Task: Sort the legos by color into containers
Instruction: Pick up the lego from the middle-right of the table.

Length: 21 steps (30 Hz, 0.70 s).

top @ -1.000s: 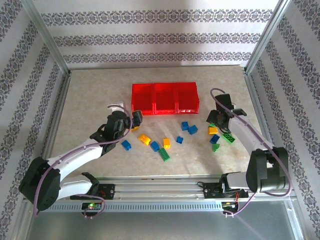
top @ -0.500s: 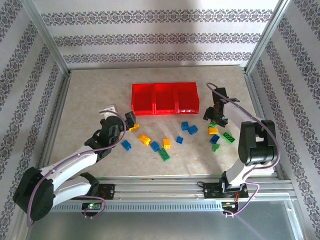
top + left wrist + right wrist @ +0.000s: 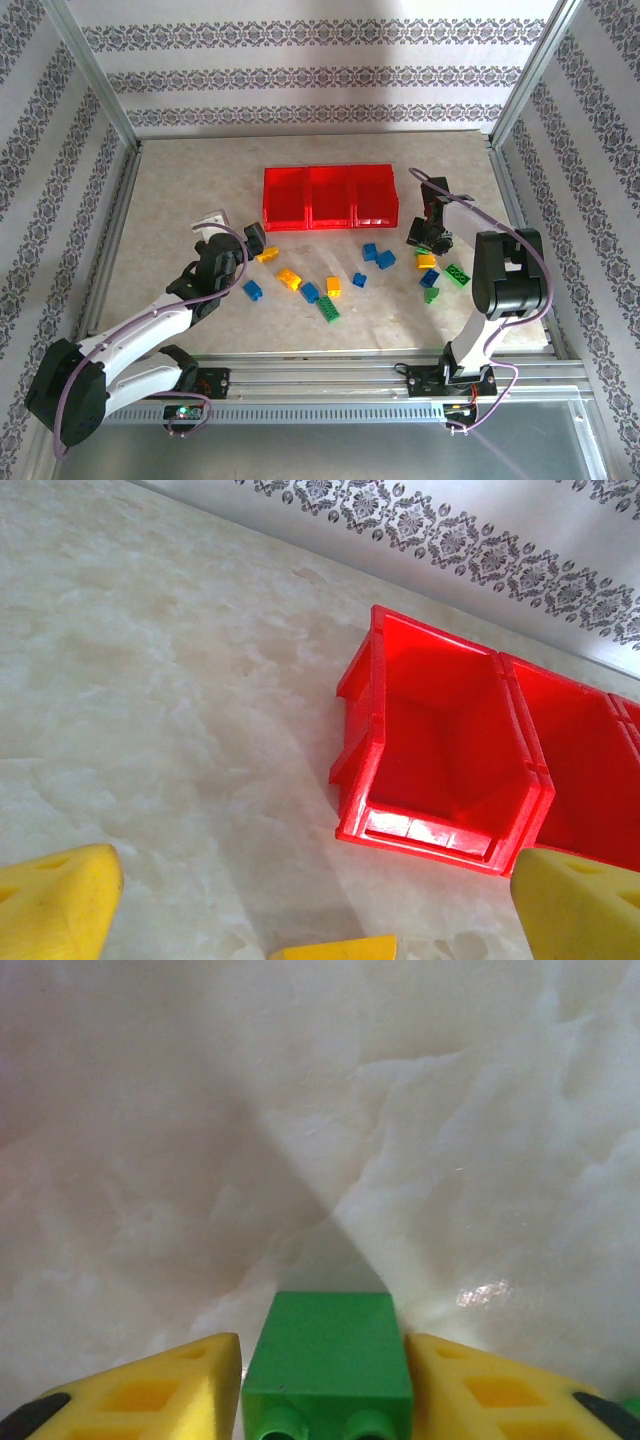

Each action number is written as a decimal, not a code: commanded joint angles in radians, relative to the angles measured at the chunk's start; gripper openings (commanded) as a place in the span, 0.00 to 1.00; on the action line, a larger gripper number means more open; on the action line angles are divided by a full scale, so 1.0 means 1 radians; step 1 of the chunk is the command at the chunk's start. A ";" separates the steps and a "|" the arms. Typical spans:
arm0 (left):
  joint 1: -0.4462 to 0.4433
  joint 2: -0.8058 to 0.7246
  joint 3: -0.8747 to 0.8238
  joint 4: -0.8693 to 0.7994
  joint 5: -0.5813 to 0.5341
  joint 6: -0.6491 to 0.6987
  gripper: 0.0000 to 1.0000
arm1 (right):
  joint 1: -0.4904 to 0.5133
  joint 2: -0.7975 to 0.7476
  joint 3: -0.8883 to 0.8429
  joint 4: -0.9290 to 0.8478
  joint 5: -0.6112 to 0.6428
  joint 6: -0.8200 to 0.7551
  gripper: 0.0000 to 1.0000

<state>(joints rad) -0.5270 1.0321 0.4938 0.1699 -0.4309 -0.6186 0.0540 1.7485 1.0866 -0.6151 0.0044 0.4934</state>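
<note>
A green lego [image 3: 328, 1348] is sitting between the right gripper's [image 3: 323, 1365] fingers, which are still closing on it, near the tabletop's [image 3: 180, 200] right edge, beside the containers' [image 3: 330, 224] right end. Next, I judge: carrying it into a bin. The left gripper [image 3: 318, 905] is hanging spread wide over a yellow lego [image 3: 335, 948].

Containers [image 3: 330, 196] behind legos [image 3: 289, 279]; legos scattered on table [image 3: 180, 195].

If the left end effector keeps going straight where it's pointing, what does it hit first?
Most likely the yellow brick low between the left end effector's open fingers; past that, the near wall of the leftmost red bin. Depth is unclear, so it could clear the brick.
</note>
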 commanded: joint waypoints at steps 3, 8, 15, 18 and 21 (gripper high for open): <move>0.018 -0.008 0.004 -0.034 -0.022 -0.012 1.00 | -0.009 0.019 0.010 -0.008 -0.018 0.005 0.39; 0.026 0.011 0.034 -0.107 -0.036 -0.039 1.00 | -0.009 -0.001 -0.009 -0.005 -0.025 0.004 0.29; 0.045 0.061 0.063 -0.153 -0.004 -0.070 1.00 | 0.010 -0.098 -0.017 -0.009 -0.033 -0.007 0.22; 0.058 0.099 0.077 -0.161 0.034 -0.081 1.00 | 0.035 -0.151 -0.004 -0.011 -0.031 -0.008 0.19; 0.068 0.139 0.097 -0.172 0.067 -0.092 1.00 | 0.075 -0.191 0.020 -0.011 -0.018 -0.010 0.18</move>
<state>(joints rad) -0.4759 1.1461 0.5541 0.0471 -0.4000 -0.6830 0.0933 1.5997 1.0763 -0.6147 -0.0170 0.4931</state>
